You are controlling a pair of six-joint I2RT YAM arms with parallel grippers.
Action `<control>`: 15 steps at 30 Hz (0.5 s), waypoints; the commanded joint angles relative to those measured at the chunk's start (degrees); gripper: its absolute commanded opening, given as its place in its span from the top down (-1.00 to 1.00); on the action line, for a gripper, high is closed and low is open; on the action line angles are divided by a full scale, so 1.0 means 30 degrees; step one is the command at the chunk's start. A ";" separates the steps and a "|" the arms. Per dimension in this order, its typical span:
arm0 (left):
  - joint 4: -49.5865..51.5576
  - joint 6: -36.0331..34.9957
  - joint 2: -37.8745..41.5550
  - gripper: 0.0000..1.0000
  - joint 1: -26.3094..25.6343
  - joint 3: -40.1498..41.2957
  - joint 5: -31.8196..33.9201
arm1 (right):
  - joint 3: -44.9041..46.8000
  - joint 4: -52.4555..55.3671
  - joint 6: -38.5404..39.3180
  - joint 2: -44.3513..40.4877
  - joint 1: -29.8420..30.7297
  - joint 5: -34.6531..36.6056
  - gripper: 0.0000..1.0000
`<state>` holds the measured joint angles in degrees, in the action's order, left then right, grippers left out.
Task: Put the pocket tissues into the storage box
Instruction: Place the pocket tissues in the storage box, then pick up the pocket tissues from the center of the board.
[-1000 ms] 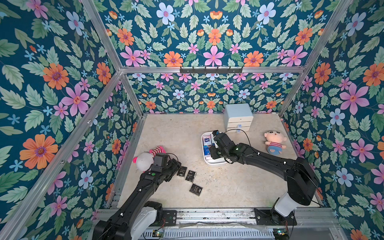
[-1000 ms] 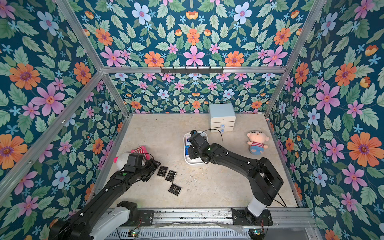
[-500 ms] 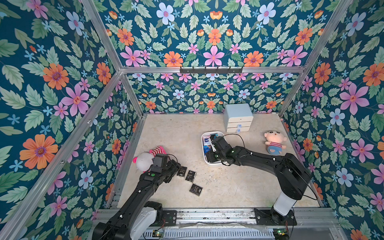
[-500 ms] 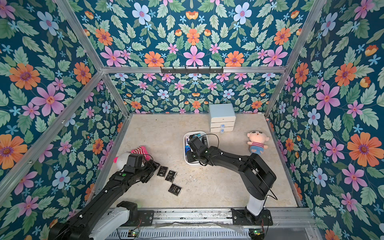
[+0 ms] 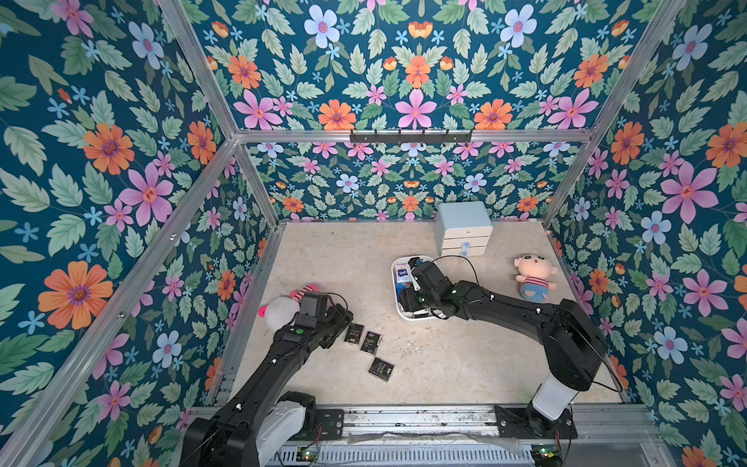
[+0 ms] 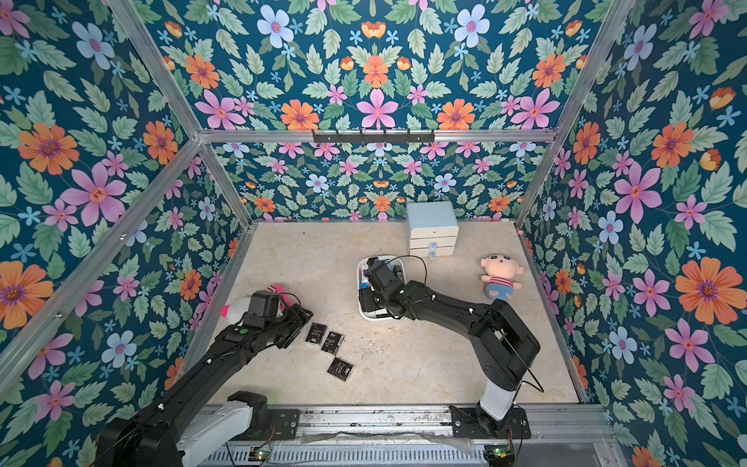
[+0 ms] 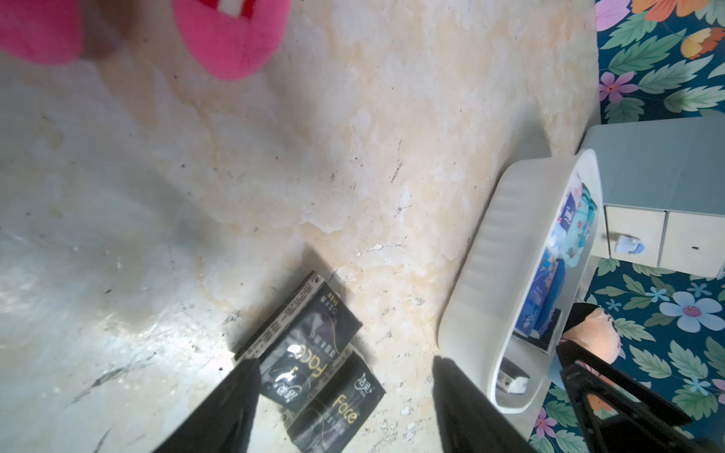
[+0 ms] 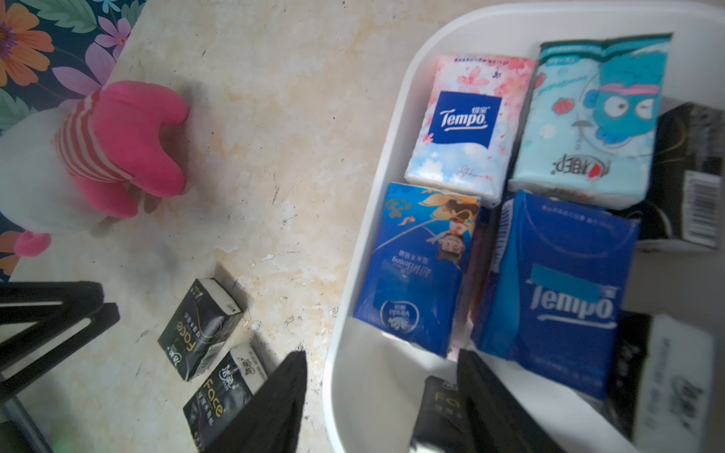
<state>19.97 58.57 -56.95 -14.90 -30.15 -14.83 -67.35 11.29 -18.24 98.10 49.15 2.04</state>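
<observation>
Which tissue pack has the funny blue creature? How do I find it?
Find the pale blue drawer cabinet at the back; the white storage box lies just in front of it. Inside, beside the pink flowery packet, lies the light blue packet, the only one with a blue cartoon creature.

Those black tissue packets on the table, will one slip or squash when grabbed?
Likely slippery: the black packet shows glare on glossy film. Being tissues, it probably squashes easily. It lies flat, so unlikely to roll.
</observation>
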 commanded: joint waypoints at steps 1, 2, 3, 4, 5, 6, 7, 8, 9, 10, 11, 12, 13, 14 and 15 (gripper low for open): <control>-0.0702 0.0188 -0.0187 -0.51 0.0018 -0.0044 0.0334 | -0.0153 0.1336 0.1243 -0.0660 0.1004 0.1057 -0.33; -0.0884 0.0319 -0.0189 -0.51 0.0020 0.0040 0.0430 | -0.0170 0.1671 0.1602 -0.0804 0.1633 0.1465 -0.33; -0.0997 0.0485 -0.0152 -0.51 0.0049 0.0140 0.0550 | -0.0221 0.2065 0.2050 -0.0892 0.2361 0.1952 -0.34; -0.0994 0.0563 -0.0097 -0.51 0.0043 0.0199 0.0821 | -0.0196 0.2375 0.2425 -0.0896 0.3083 0.2251 -0.34; -0.1001 0.0601 -0.0072 -0.51 0.0043 0.0250 0.1023 | -0.0171 0.2681 0.2725 -0.0912 0.3693 0.2380 -0.34; -0.0932 0.0607 0.0007 -0.52 0.0099 0.0294 0.1330 | -0.0217 0.3008 0.3020 -0.0900 0.4380 0.2474 -0.35; -0.0788 0.0620 0.0055 -0.52 0.0150 0.0324 0.1602 | -0.0185 0.3237 0.3277 -0.0906 0.5025 0.2555 -0.35; -0.0698 0.0605 0.0057 -0.53 0.0237 0.0374 0.1755 | -0.0160 0.3372 0.3430 -0.0912 0.5577 0.2646 -0.35; -0.0636 0.0547 0.0075 -0.53 0.0370 0.0452 0.1858 | -0.0128 0.3526 0.3539 -0.0897 0.6164 0.2770 -0.36; -0.0593 0.0543 0.0061 -0.54 0.0556 0.0565 0.1816 | -0.0082 0.3644 0.3583 -0.0789 0.6634 0.2718 -0.39; -0.0590 0.0572 0.0054 -0.54 0.0718 0.0721 0.1767 | -0.0021 0.3744 0.3640 -0.0676 0.7049 0.2594 -0.42; -0.0638 0.0738 0.0055 -0.53 0.0844 0.0973 0.1723 | 0.0041 0.3808 0.3641 -0.0489 0.7463 0.2422 -0.49; -0.0620 0.1168 0.0111 -0.53 0.0920 0.1322 0.1679 | 0.0160 0.3868 0.3676 -0.0329 0.7818 0.2223 -0.54; -0.0696 0.1570 0.0222 -0.54 0.0937 0.1673 0.1544 | 0.0245 0.3898 0.3728 -0.0160 0.8150 0.2087 -0.58; -0.1053 0.2137 0.0444 -0.53 0.0956 0.2335 0.1242 | 0.0317 0.3969 0.3802 0.0103 0.8472 0.1922 -0.64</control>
<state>17.50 61.80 -56.31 -12.16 -25.28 -10.41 -66.85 20.78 -8.23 97.23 72.82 8.05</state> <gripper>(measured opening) 0.767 0.805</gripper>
